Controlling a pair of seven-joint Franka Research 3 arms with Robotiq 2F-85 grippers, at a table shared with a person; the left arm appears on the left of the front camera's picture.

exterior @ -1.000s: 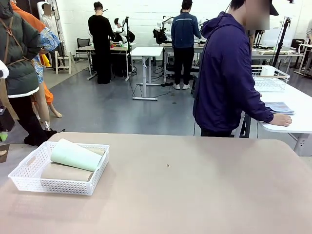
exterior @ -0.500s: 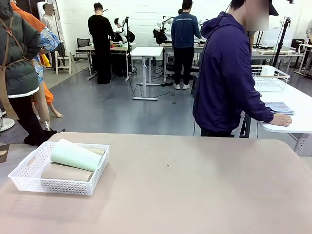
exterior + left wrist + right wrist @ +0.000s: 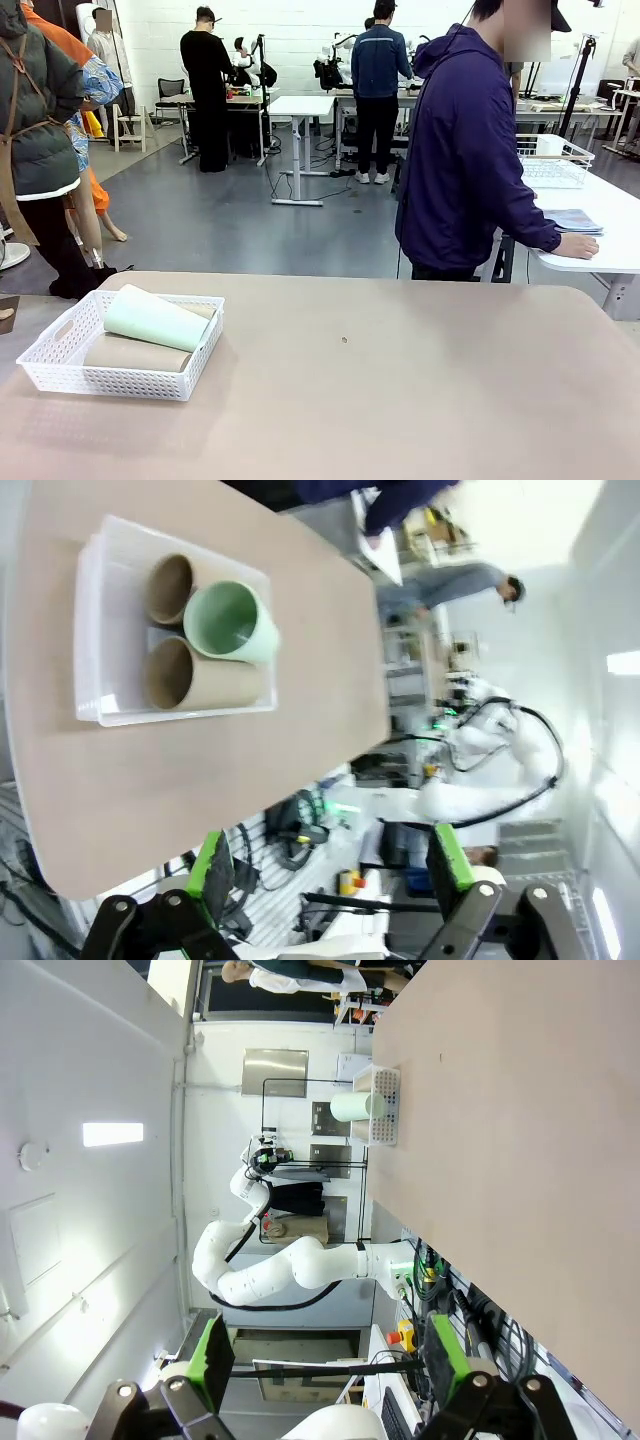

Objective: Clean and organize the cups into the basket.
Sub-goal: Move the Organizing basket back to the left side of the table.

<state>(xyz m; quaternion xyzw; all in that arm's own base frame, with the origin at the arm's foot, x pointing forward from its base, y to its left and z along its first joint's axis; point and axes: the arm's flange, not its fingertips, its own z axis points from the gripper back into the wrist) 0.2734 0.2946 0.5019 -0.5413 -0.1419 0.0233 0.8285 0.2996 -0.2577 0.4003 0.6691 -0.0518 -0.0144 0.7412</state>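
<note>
At the lower left of the front view, the white perforated basket (image 3: pixel 120 352) sits on the tan table (image 3: pixel 400 380), and all 3 cups lie on their sides inside it: the mint green cup (image 3: pixel 153 319) rests on top, tilted across the 2 tan-brown cups (image 3: pixel 135 353) beneath it. Right of centre, at the far edge of the table, a person in a dark purple jacket (image 3: pixel 455 150) stands turned away, with 1 hand (image 3: pixel 577 245) resting flat on a neighbouring white table (image 3: pixel 600 215) at the right edge of the frame, beside a folded grey cloth (image 3: pixel 572 220) and in front of a wire basket (image 3: pixel 553 162). In the left wrist view the basket (image 3: pixel 95 620) appears in the upper left with the 3 cup mouths facing the camera, the green cup (image 3: pixel 230 625) overlapping both brown ones; the left gripper (image 3: pixel 330 870) hangs at the bottom of the frame, well apart from the basket, its green-padded fingers (image 3: pixel 212 865) spread wide and holding nothing. In the right wrist view the basket (image 3: pixel 384 1105) is small in the upper middle at the table's far end, and the right gripper (image 3: pixel 325 1355) at the bottom edge likewise has its fingers (image 3: pixel 212 1352) wide apart and empty.
</note>
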